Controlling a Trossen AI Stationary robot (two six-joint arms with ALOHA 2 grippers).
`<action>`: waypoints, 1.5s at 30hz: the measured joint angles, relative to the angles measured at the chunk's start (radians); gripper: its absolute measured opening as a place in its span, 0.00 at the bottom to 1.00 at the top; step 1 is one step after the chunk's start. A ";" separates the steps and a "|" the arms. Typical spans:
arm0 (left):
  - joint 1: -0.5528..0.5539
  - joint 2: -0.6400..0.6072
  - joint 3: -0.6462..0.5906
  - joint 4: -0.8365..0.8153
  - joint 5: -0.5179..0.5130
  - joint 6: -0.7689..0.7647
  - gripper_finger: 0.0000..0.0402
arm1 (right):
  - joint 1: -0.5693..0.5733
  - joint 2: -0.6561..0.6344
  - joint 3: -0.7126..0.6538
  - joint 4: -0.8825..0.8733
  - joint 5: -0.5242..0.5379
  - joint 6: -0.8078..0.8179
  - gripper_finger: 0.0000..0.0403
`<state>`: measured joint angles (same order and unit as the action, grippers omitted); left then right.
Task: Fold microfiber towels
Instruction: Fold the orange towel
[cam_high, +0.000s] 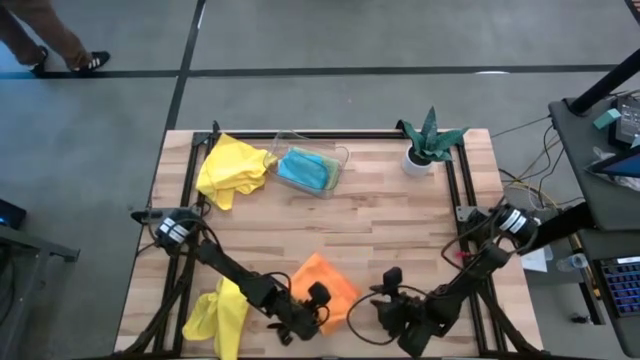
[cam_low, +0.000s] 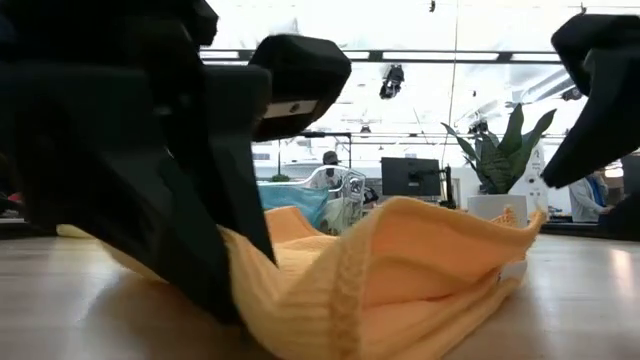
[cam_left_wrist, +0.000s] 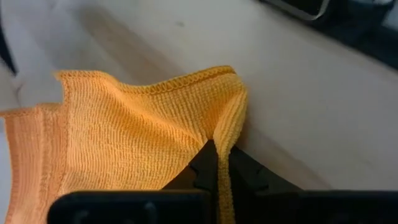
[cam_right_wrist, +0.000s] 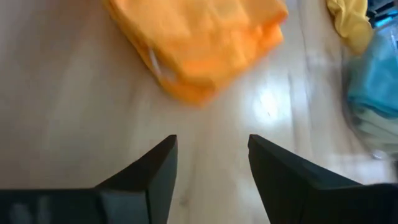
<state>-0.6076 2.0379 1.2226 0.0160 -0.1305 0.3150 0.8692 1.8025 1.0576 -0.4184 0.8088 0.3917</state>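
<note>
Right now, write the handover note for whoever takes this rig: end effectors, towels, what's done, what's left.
Left end effector: shut on the orange towel, pinching its edge at the table's near middle.
Right end effector: open, empty, low over bare wood just right of that towel.
Other towels: one yellow towel crumpled at the near left corner, another yellow towel crumpled at the far left, turquoise towel in the clear tray.
Done: orange towel looks partly doubled over, not squared.
Left: finish orange, then fold the others. Pale green towel in view under the turquoise one.
</note>
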 joint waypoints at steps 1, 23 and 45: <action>0.000 -0.006 -0.004 0.001 0.008 -0.002 0.00 | -0.004 0.003 0.000 -0.030 0.002 -0.008 0.47; 0.011 -0.028 -0.057 0.024 0.016 -0.150 0.02 | -0.109 0.055 -0.002 0.004 -0.082 -0.255 0.47; 0.003 -0.322 -0.171 -0.276 -0.194 -0.647 0.41 | -0.112 0.054 0.001 0.015 -0.058 -0.028 0.47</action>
<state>-0.6041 1.7161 1.0519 -0.2596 -0.3244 -0.3317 0.7570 1.8568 1.0584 -0.4032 0.7504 0.3637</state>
